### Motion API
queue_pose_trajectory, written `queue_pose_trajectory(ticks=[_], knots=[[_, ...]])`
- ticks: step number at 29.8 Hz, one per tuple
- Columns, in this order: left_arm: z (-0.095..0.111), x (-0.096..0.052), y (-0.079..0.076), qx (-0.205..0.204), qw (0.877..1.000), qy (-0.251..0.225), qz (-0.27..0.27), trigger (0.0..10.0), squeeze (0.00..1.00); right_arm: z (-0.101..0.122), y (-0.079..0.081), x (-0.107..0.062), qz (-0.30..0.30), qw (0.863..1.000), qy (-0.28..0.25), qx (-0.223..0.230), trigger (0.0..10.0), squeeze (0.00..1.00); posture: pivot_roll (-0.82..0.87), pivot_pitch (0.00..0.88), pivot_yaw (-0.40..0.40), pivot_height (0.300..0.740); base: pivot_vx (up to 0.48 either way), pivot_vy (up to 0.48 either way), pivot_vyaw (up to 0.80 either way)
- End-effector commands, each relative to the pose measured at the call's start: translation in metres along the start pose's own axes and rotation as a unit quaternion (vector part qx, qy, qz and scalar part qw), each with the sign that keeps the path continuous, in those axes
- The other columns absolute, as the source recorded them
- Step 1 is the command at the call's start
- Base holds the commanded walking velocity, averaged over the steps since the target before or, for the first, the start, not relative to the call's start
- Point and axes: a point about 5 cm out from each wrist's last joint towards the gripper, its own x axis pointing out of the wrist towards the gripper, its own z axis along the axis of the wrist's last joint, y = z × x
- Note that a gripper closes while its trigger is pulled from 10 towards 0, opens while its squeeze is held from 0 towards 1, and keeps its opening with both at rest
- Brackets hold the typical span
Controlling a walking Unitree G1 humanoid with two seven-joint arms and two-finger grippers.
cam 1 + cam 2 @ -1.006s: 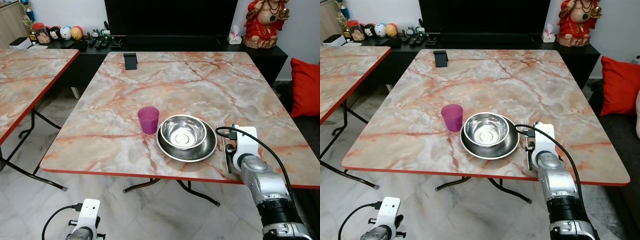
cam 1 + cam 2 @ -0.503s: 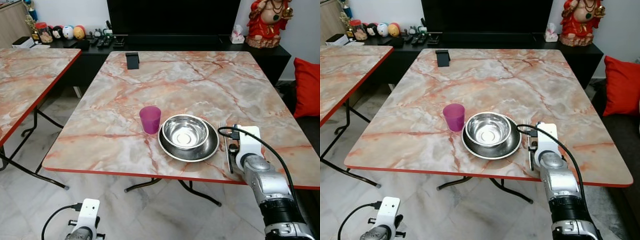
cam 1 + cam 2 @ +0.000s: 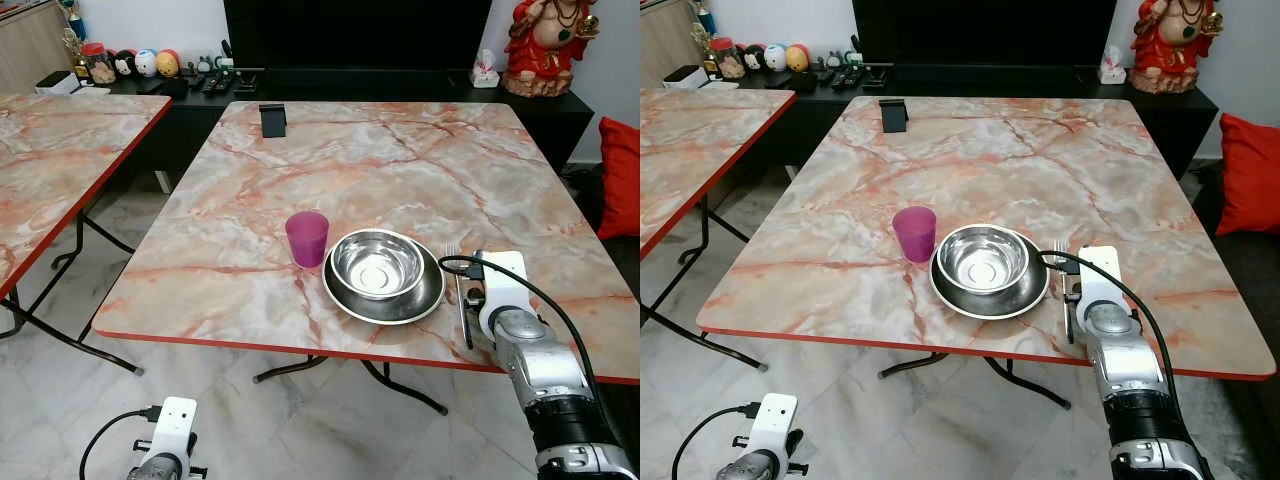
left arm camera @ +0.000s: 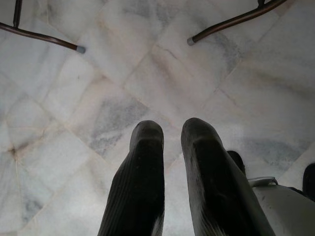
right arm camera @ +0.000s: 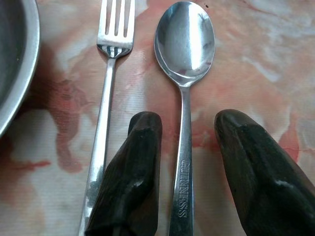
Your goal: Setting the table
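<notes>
A place setting is laid near the front edge of the marble desk (image 3: 400, 160), in the lower centre of the head views: a steel bowl (image 3: 378, 266) is nested in a steel plate (image 3: 432, 292), with a purple cup (image 3: 307, 238) standing just beside the plate toward the left of the frame. To the right of the plate a fork (image 5: 109, 78) and a spoon (image 5: 183, 59) lie side by side on the desk, close together but apart.

The right gripper (image 5: 189, 169) is held low over the cutlery, at the lower right of the head views. Its fingers (image 5: 133, 182) are spread and straddle the spoon's handle, one between fork and spoon, the other on the spoon's far side; no pinch on the handle is seen. The step in hand is judged to be the laying of the spoon, at the point of release.

The left gripper (image 4: 170, 162) hangs idle over the tiled floor (image 4: 98, 88), its fingers slightly parted and nothing held.

Next, a straight lift clear of the handle seems called for, so that neither the spoon nor the fork is nudged.
</notes>
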Motion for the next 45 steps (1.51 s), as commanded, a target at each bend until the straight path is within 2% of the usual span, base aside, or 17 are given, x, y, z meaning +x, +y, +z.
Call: queue_pose_trajectory(ticks=[1, 19, 23, 34, 41, 42, 44, 45], knots=[[-0.006, -0.001, 0.002, 0.014, 1.000, 0.013, -0.003, 10.0, 0.00, -0.003, -0.007, 0.000, -0.018, 1.000, 0.009, -0.011, 10.0, 0.00, 0.00, 0.000, 0.040, 0.740, 0.000, 0.000, 0.00], [-0.006, -0.001, 0.002, 0.014, 1.000, 0.015, -0.003, 10.0, 0.00, -0.004, -0.010, -0.001, -0.025, 1.000, 0.010, -0.015, 10.0, 0.00, 0.00, 0.000, 0.039, 0.740, 0.000, 0.000, 0.00], [-0.007, -0.001, 0.003, 0.015, 1.000, 0.016, -0.002, 10.0, 0.00, 0.003, -0.007, -0.002, -0.024, 1.000, -0.018, -0.006, 10.0, 0.00, 0.00, 0.000, 0.039, 0.740, 0.000, 0.000, 0.00], [-0.005, -0.001, 0.001, 0.022, 1.000, 0.012, -0.007, 10.0, 0.00, 0.005, -0.005, -0.002, -0.024, 0.999, -0.022, 0.011, 10.0, 0.00, 0.00, 0.000, 0.041, 0.740, 0.000, 0.000, 0.00], [-0.006, -0.001, -0.001, 0.024, 1.000, 0.013, -0.008, 10.0, 0.00, 0.018, -0.007, -0.007, -0.043, 0.994, -0.084, 0.053, 10.0, 0.00, 0.00, 0.000, 0.043, 0.740, 0.000, 0.000, 0.00], [-0.006, -0.001, -0.001, 0.024, 1.000, 0.013, -0.008, 10.0, 0.00, 0.024, -0.008, -0.011, -0.042, 0.989, -0.121, 0.074, 10.0, 0.00, 0.00, 0.000, 0.043, 0.740, 0.000, 0.000, 0.00], [-0.006, -0.001, -0.001, 0.026, 1.000, 0.012, -0.008, 10.0, 0.00, 0.033, -0.010, -0.017, -0.051, 0.981, -0.170, 0.080, 10.0, 0.00, 0.00, 0.000, 0.044, 0.740, 0.000, 0.000, 0.00], [-0.006, -0.001, 0.000, 0.025, 1.000, 0.011, -0.008, 10.0, 0.00, 0.039, -0.011, -0.022, -0.053, 0.973, -0.200, 0.098, 10.0, 0.00, 0.00, 0.000, 0.046, 0.740, 0.000, 0.000, 0.00]])
